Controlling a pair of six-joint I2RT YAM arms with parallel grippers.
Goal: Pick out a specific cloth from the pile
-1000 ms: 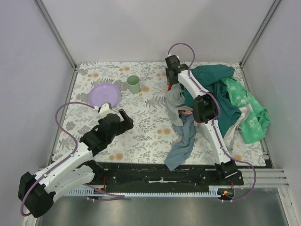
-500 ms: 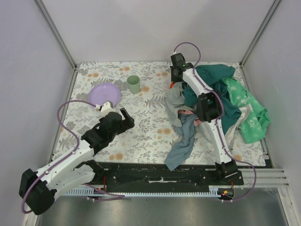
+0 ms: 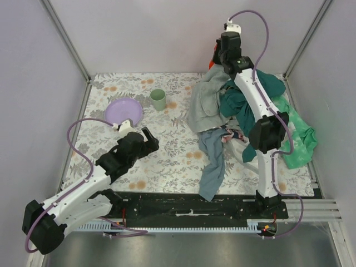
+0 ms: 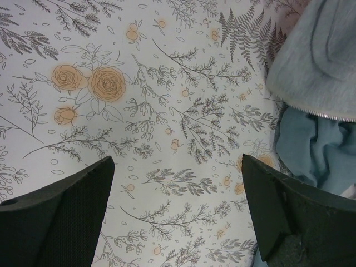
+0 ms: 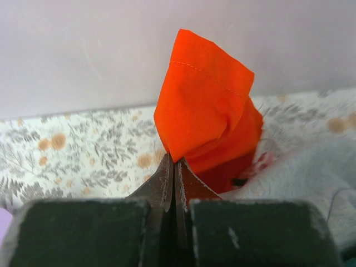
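Your right gripper [image 5: 175,167] is shut tight; its two fingers press together on a fold of the cloth [image 5: 203,105], and the bright orange-red cloth sticks up above them in the middle of the right wrist view. From above, the cloth is only a small orange bit at the top of the frame, right of the middle, next to the gripper and above the pile [image 3: 245,105]. A pale grey garment [image 3: 203,103] hangs down under it and touches it.

Your left gripper [image 4: 177,167] is wide open and holds nothing; its fingers [image 4: 61,217] sit in the two lower corners of the left wrist view, with the flowery table [image 4: 167,83] between them. I cannot tell if they touch the table.

You have two arms, one orange cloth and one pile. In the pile I count one pale grey garment, one dark teal garment [image 3: 236,103], one light green garment [image 3: 297,139] and one slate-blue cloth [image 3: 214,161]. There is one purple plate [image 3: 123,111] and one green cup [image 3: 158,99], both in the upper left part of the table.

Half a second ago your right gripper was low, by the back of the table; now it is up high near the back wall. The grey garment has come up with it and the pile has been pulled about. Your left arm has barely moved; the plate and cup are where they were.
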